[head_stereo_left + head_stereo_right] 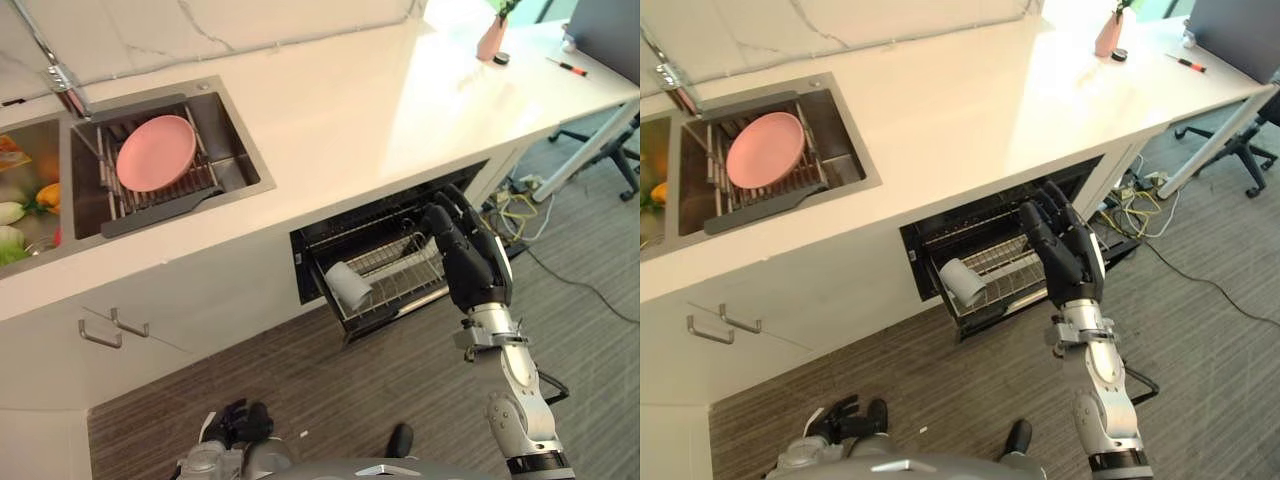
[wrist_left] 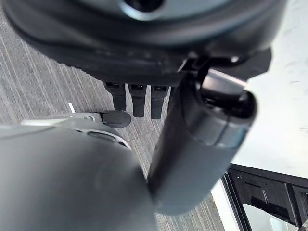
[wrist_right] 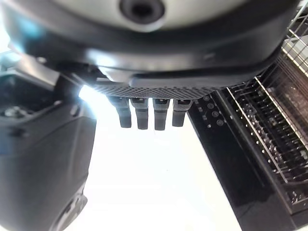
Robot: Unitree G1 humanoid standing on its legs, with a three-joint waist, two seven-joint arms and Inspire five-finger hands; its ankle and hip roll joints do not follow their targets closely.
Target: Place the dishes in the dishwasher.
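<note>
White countertop [image 1: 340,110] above striped grey floor [image 1: 590,360].

Pink plate [image 1: 156,152] lies on the sink rack [image 1: 165,190]. Right hand [image 1: 470,262], fingers straight, hovers before the open dishwasher's wire basket [image 1: 385,285], which holds a white cup [image 1: 347,285].

One pink plate [image 1: 156,152], one white cup [image 1: 348,284], perhaps one vase [image 1: 491,38]
</note>
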